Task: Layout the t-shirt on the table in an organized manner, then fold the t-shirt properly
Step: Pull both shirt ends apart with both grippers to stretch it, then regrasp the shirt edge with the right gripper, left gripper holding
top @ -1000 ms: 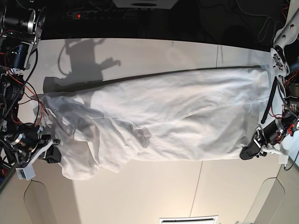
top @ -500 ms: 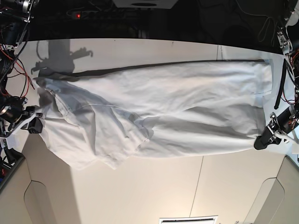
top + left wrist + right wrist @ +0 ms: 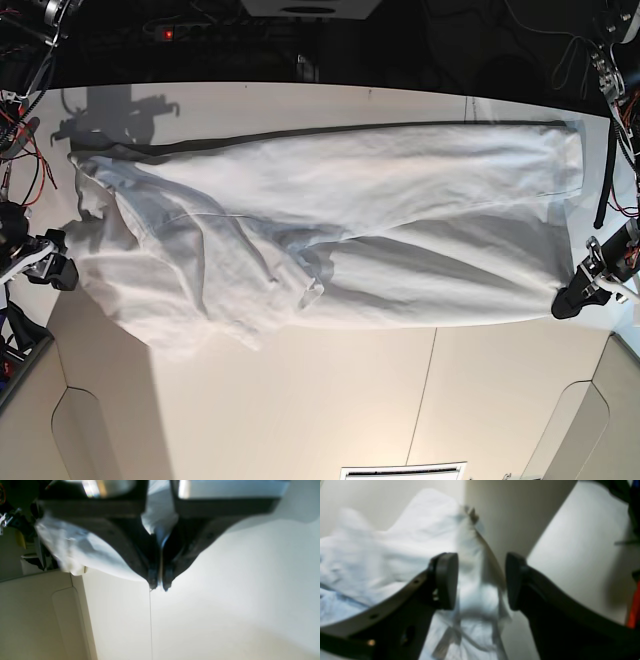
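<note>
The white t-shirt (image 3: 330, 230) lies stretched lengthwise across the white table (image 3: 300, 400), still bunched and wrinkled at its left end. In the base view my left gripper (image 3: 568, 303) is at the shirt's near right corner. The left wrist view shows its fingers (image 3: 152, 577) pressed together on a thin edge of the t-shirt (image 3: 75, 552). My right gripper (image 3: 60, 270) is at the shirt's left end. In the right wrist view its pads (image 3: 445, 580) stand wide apart, with loose folds of the t-shirt (image 3: 395, 555) in and beyond the gap, not pinched.
A thin seam line (image 3: 428, 400) runs down the table's near half. Beyond the far edge it is dark, with cables and a power strip showing a red light (image 3: 168, 33). Beige rounded panels (image 3: 90, 440) sit at the near corners.
Both arms pulled outward and the shirt drew out longer and flatter. My right gripper went from shut on the left end to open, letting the cloth go. The left grip is unchanged.
</note>
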Tool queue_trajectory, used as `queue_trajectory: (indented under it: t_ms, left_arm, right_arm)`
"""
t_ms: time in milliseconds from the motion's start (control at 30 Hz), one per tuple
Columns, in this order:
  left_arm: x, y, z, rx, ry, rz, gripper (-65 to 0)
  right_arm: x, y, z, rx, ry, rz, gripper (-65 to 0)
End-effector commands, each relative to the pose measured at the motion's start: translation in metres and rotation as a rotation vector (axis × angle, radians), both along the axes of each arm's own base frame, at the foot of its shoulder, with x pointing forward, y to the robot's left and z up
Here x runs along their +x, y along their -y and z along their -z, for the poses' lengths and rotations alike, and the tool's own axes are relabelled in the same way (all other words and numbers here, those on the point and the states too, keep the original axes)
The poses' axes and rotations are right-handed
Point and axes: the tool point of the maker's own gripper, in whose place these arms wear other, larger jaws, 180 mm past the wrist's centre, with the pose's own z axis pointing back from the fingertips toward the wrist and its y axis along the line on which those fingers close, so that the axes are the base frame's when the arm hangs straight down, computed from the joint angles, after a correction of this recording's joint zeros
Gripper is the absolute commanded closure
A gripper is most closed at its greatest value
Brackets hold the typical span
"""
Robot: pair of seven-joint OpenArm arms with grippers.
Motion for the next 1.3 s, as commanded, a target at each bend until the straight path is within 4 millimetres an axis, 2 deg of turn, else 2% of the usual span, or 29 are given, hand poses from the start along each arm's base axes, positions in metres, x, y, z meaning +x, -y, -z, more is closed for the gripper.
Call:
queue_trajectory:
  t_ms: [0, 267, 367, 467, 633, 767, 867, 1000, 1133, 1267]
  left_arm:
    - [0.012, -0.013, -0.027, 0.021, 0.082, -0.016, 0.0]
    - [0.011, -0.013, -0.025, 0.035, 0.071, -0.012, 0.0]
    - [0.011, -0.014, -0.025, 0.034, 0.074, -0.014, 0.0]
    - [0.011, -0.012, -0.024, 0.032, 0.073, -0.013, 0.0]
    - [0.011, -0.008, -0.022, 0.025, 0.070, -0.009, 0.0]
    - [0.012, 0.001, -0.015, 0.021, 0.058, 0.001, 0.0]
    - [0.011, 0.008, -0.008, 0.022, 0.043, 0.012, 0.0]
    - [0.012, 0.013, -0.005, 0.013, 0.042, 0.015, 0.0]
    - [0.012, 0.013, -0.006, 0.013, 0.045, 0.013, 0.0]
    - [0.012, 0.013, -0.006, 0.012, 0.045, 0.013, 0.0]
  right_arm:
    - [0.014, 0.004, -0.023, -0.010, 0.087, 0.000, -30.4]
    - [0.057, -0.008, -0.071, -0.002, 0.272, -0.002, -30.3]
    - [0.080, -0.019, -0.076, -0.024, 0.285, -0.010, -30.3]
    - [0.110, -0.036, -0.062, -0.060, 0.260, -0.026, -30.3]
    - [0.158, -0.064, -0.018, -0.145, 0.172, -0.017, -30.3]
    - [0.183, -0.084, 0.011, -0.286, 0.138, -0.013, -30.3]
    - [0.184, -0.099, 0.030, -0.361, 0.078, -0.025, -30.3]
    - [0.178, -0.117, 0.045, -0.399, 0.052, -0.045, -28.3]
    - [0.169, -0.115, 0.057, -0.416, 0.027, -0.016, -15.9]
    - [0.157, -0.105, 0.071, -0.436, 0.009, 0.010, 0.0]
